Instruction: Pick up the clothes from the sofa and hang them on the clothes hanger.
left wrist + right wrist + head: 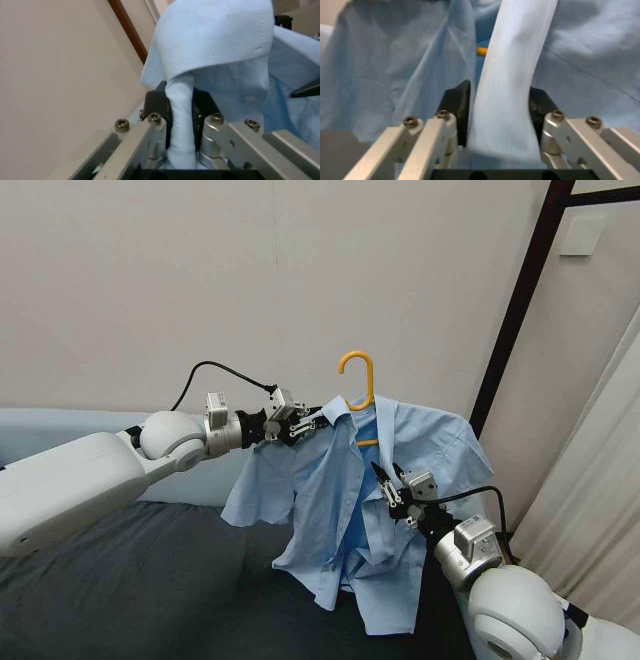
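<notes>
A light blue shirt (335, 510) hangs in the air on a yellow hanger (357, 375), whose hook rises above the collar. My left gripper (305, 423) is shut on the collar at the shirt's own right shoulder; in the left wrist view a fold of the shirt (215, 41) runs down between the fingers of the left gripper (181, 103). My right gripper (384, 480) is lower, at the shirt's front, opening at the front edge. In the right wrist view a strip of the shirt (512, 71) is between the fingers of the right gripper (500, 107), with a bit of the hanger (481, 51) behind it.
The dark sofa seat (120, 580) lies below the shirt, with a pale blue backrest (40, 430) along the wall. A dark slanted post (515, 310) stands to the right of the shirt, and a pale panel (600, 480) lies beyond it.
</notes>
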